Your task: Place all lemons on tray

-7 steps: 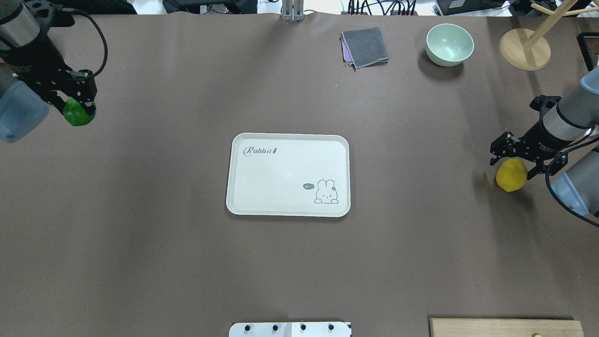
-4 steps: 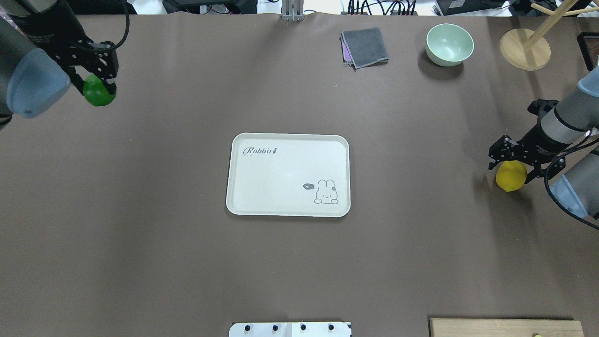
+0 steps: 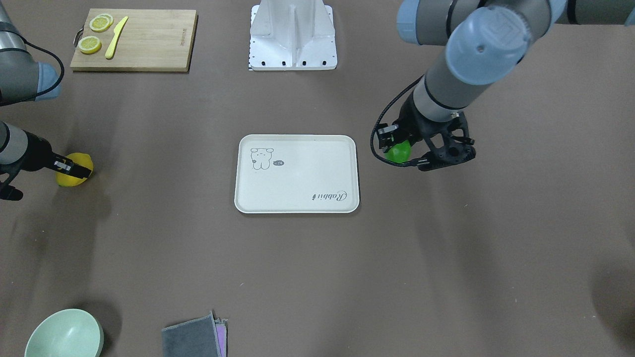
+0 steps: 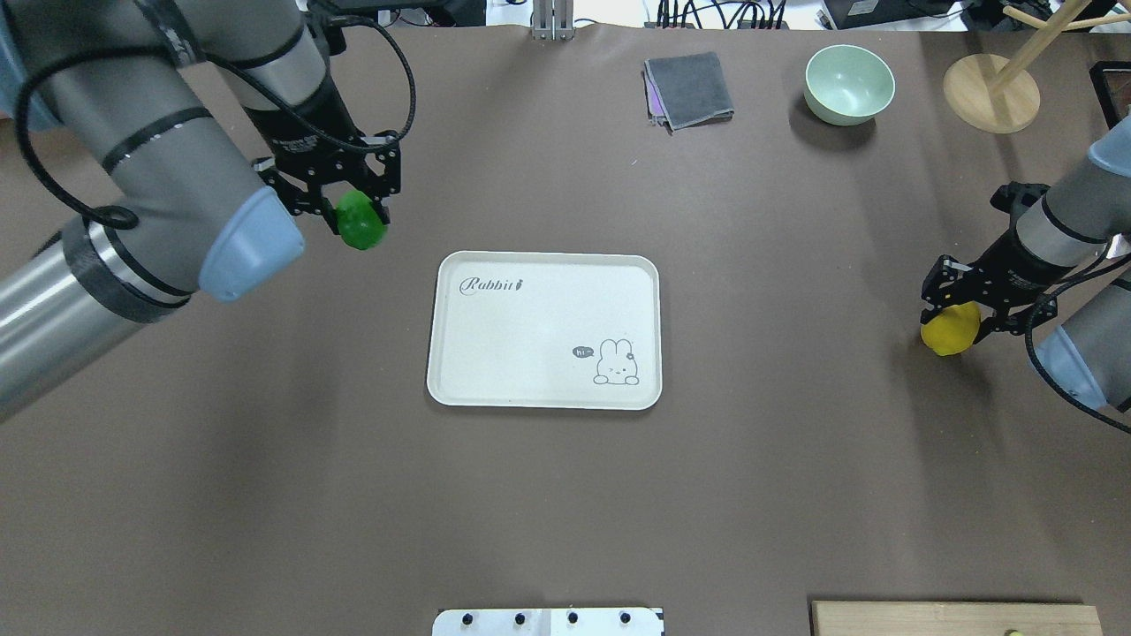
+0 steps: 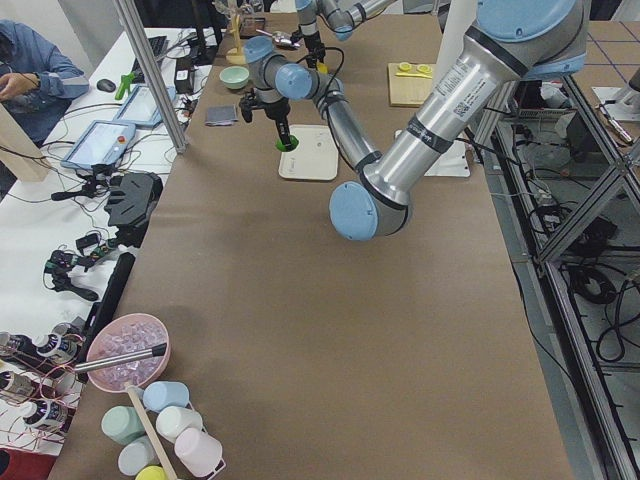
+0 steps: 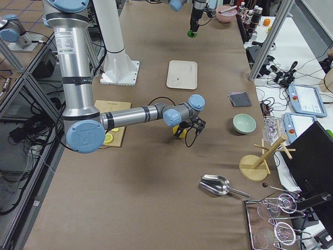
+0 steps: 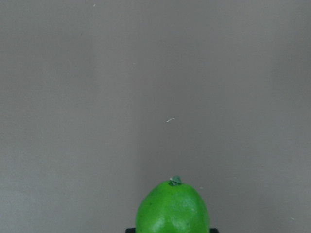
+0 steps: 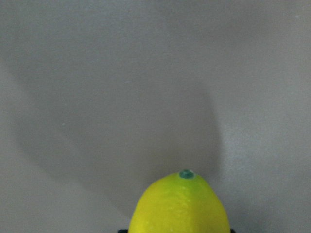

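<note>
Brown matting covered the table [image 4: 565,512], and the cream tray [image 4: 530,336] lay flat at its middle. The left gripper [image 4: 358,215] was clamped on the green lemon [image 4: 362,230], a finger on either side. It held the fruit above the mat just off the tray's far left corner, apart from the rim. Well out to the right, the right gripper [image 4: 956,320] clasped the yellow lemon [image 4: 945,337] low over the mat; whether that fruit touched the surface could not be told. A pale green bowl [image 4: 848,84] and a folded grey cloth [image 4: 689,88] sat along the far edge, right of centre. At the near right corner, by the robot, lay a wooden board [image 3: 154,42] with lemon slices [image 3: 90,44] and a yellow knife [image 3: 116,37].
</note>
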You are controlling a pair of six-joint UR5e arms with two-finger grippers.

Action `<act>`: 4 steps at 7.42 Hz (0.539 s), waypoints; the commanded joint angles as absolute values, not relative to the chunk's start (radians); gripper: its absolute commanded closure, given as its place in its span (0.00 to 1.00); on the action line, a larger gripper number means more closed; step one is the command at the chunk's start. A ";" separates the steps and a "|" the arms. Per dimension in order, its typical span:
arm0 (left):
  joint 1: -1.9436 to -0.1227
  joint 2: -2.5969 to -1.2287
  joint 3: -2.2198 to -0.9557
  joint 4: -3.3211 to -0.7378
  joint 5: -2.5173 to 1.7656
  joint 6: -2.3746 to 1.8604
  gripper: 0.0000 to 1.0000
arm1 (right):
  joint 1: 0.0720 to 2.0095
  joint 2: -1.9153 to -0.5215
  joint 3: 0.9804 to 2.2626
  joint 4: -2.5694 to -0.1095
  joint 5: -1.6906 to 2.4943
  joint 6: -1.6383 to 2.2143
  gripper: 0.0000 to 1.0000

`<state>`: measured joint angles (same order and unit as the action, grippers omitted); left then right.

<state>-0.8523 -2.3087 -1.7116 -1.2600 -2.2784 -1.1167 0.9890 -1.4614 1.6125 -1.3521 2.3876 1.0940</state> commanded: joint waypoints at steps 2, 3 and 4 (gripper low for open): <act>-0.717 -2.371 -1.573 -1.454 -2.165 -1.342 1.00 | 0.869 -1.286 1.687 -1.387 2.245 1.100 1.00; -0.695 -2.408 -1.507 -1.469 -2.125 -1.354 1.00 | 0.824 -1.222 1.692 -1.387 2.200 1.101 1.00; -0.665 -2.407 -1.453 -1.553 -2.090 -1.396 1.00 | 0.781 -1.183 1.716 -1.388 2.168 1.104 1.00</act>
<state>-0.7011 -2.3913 -1.5268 -1.4729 -2.1342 -1.3493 0.8390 -1.2478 1.6925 -1.3866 2.2211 1.1008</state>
